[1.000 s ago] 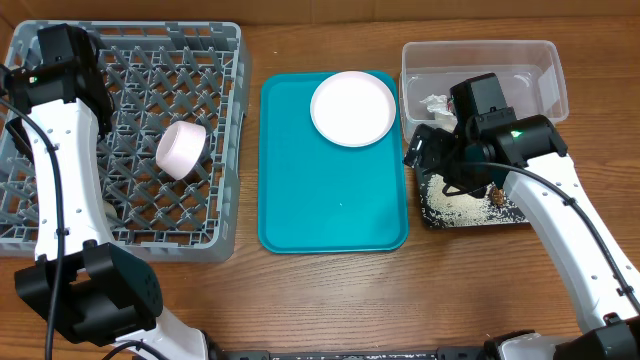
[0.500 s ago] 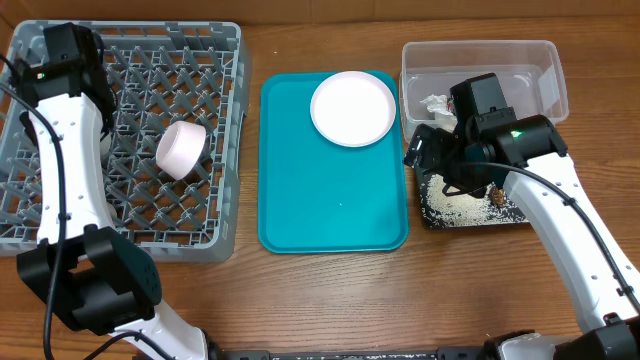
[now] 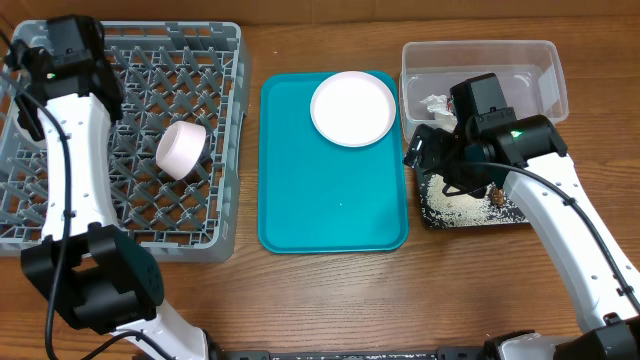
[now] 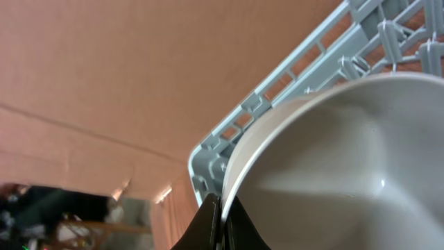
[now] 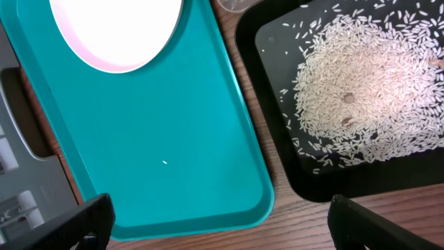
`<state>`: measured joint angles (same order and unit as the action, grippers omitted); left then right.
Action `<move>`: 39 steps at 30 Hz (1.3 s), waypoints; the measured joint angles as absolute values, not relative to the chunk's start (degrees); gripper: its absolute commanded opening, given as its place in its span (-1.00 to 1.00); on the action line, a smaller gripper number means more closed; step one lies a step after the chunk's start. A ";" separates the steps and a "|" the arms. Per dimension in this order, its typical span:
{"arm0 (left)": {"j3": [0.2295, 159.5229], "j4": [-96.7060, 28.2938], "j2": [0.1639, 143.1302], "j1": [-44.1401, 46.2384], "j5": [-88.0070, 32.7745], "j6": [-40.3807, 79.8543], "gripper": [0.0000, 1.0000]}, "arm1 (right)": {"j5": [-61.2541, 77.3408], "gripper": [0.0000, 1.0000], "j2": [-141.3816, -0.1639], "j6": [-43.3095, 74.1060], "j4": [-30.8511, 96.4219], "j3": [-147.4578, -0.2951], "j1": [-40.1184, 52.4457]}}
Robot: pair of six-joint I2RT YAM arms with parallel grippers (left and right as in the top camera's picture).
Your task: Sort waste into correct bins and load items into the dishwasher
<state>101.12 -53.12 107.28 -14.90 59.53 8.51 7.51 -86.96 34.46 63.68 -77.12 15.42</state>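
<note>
My left gripper (image 4: 220, 228) is shut on the rim of a whitish bowl (image 4: 347, 167) at the left side of the grey dish rack (image 3: 215, 130); in the overhead view the arm hides part of that bowl. A pink bowl (image 3: 182, 150) lies on its side in the rack. The white plate (image 3: 352, 108) sits on the teal tray (image 3: 330, 200). My right gripper (image 3: 422, 150) is open and empty above the gap between the teal tray (image 5: 173, 139) and the black tray (image 5: 277, 160). The black tray (image 3: 432, 212) holds rice (image 5: 368, 83) and a brown lump (image 3: 497, 200). A white paper scrap (image 3: 435, 103) lies in the clear tub (image 3: 520, 60).
The rack's corner wall (image 4: 277, 104) shows in the left wrist view, with a brown wall behind it. The plate's edge (image 5: 118, 35) shows in the right wrist view. Bare wooden table lies along the front edge. Red wrapper, cup and chopsticks are out of view.
My left wrist has shifted a little toward the rack's far edge. The right arm, plate, pink bowl and trays have not moved.
</note>
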 measured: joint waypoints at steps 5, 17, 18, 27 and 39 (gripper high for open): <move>95.55 -46.15 107.28 -12.67 63.90 1.04 -0.91 | 7.51 1.00 -86.96 34.46 63.68 -77.12 15.42; 82.61 -28.97 107.31 -11.60 66.11 -14.31 -0.92 | 7.53 1.00 -86.96 34.48 63.70 -77.14 15.42; 82.06 -28.21 107.31 -11.57 66.13 -15.03 -0.91 | 7.49 1.00 -86.96 34.48 63.72 -77.12 15.42; 79.05 -23.24 107.31 -9.10 66.30 -19.53 -0.92 | 7.53 1.00 -86.96 34.48 63.72 -77.12 15.42; 78.02 -15.75 107.31 -8.99 66.67 -29.87 -0.92 | 7.51 1.00 -86.96 34.50 63.72 -77.12 15.42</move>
<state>78.02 -15.75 107.31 -8.99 66.67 -29.87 7.51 -86.96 34.50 63.72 -77.12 15.42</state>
